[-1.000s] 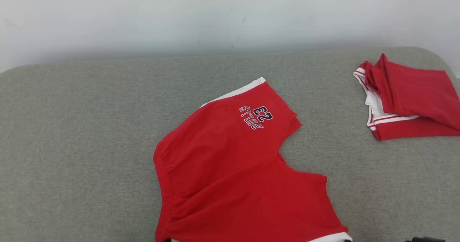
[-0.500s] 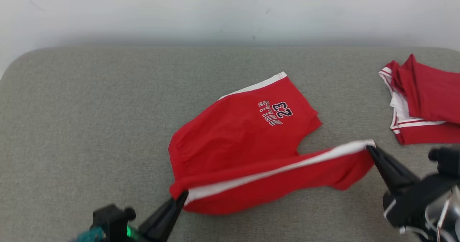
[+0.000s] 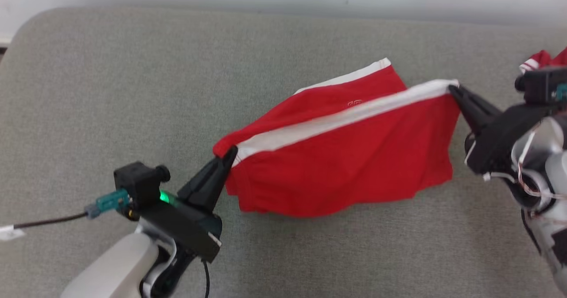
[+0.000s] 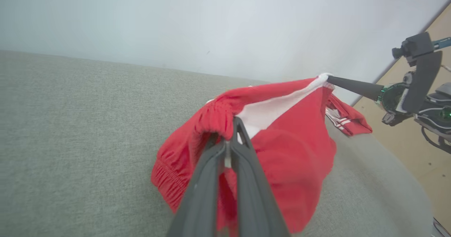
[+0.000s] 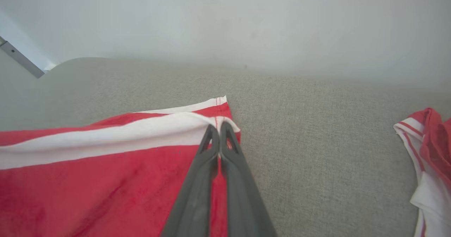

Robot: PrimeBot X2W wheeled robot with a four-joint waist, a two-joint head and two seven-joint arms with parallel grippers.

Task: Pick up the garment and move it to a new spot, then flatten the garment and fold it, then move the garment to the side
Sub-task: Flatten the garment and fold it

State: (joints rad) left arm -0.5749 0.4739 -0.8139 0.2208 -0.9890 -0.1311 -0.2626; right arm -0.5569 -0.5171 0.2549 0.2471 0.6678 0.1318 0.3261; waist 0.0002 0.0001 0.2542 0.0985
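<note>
Between the left gripper (image 3: 231,152) and right gripper (image 3: 452,87) — both clamped on its white-striped edge — hang red shorts (image 3: 345,165).

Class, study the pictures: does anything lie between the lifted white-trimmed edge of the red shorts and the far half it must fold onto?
Nothing visible does. The left gripper and right gripper pinch the red fabric shorts by their white-trimmed edge, over the flat far half; another red-and-white garment lies aside, rightward.
</note>
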